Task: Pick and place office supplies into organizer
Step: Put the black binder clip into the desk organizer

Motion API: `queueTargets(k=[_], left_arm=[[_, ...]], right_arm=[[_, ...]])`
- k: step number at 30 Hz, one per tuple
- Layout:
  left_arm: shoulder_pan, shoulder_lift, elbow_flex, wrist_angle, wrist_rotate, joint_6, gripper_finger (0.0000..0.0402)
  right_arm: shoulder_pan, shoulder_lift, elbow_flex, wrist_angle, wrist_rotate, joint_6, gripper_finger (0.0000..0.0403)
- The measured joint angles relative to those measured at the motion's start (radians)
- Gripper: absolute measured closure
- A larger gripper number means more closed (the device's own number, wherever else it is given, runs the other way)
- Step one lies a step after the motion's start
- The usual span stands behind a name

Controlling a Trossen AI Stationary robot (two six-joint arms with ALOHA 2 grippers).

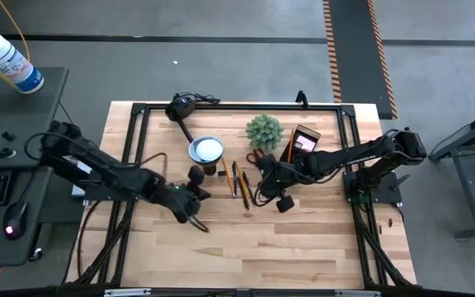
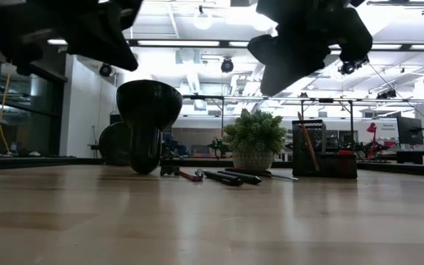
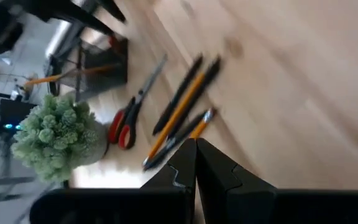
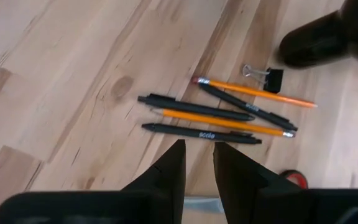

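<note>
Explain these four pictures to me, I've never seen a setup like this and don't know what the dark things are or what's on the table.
The dark shapes are two robot arms working at a wooden table. One picture looks straight down, one looks level across the tabletop, and two come from cameras on the arms' wrists. The left hand is shut and holds nothing. The right hand, fingers slightly apart, hovers over a cluster of pens and pencils, also empty. Beside them lie a small binder clip and red-handled scissors. Farther back stand a green plant, a black desk lamp and a black organizer that already holds a pencil.
</note>
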Motion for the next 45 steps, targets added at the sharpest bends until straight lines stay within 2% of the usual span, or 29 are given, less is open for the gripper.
queueTargets(k=[3,6,13,18,23,28,35,40,45], left_arm=[[0.025,0.093,0.115,-0.136,-0.037,0.065,0.0401],[0.062,0.166,0.195,-0.192,-0.059,0.155,0.0401],[0.12,0.309,0.315,-0.283,-0.04,0.374,0.0401],[0.154,0.381,0.376,-0.38,-0.005,0.415,0.0401],[0.181,0.437,0.405,-0.409,0.027,0.476,0.0401],[0.207,0.479,0.439,-0.427,0.041,0.519,0.0401],[0.245,0.562,0.521,-0.485,0.117,0.556,0.0401],[0.257,0.634,0.576,-0.561,0.106,0.579,0.0401],[0.257,0.687,0.598,-0.603,0.076,0.582,0.0401]], right_arm=[[0.0,0.0,0.0,-0.019,-0.017,0.007,0.0329],[0.0,0.0,0.0,-0.04,-0.023,0.008,0.0329],[0.0,-0.014,0.0,-0.142,-0.041,0.008,0.0329],[0.0,-0.06,0.0,-0.221,-0.07,0.051,0.0329],[0.0,-0.184,-0.067,-0.231,-0.07,0.1,0.0329],[0.0,-0.354,-0.183,-0.144,-0.029,0.161,0.0329],[0.0,-0.542,-0.305,-0.031,-0.005,0.192,0.0329],[0.0,-0.605,-0.373,0.017,0.005,0.189,0.0329],[0.0,-0.609,-0.423,0.034,0.016,0.208,0.0329]])
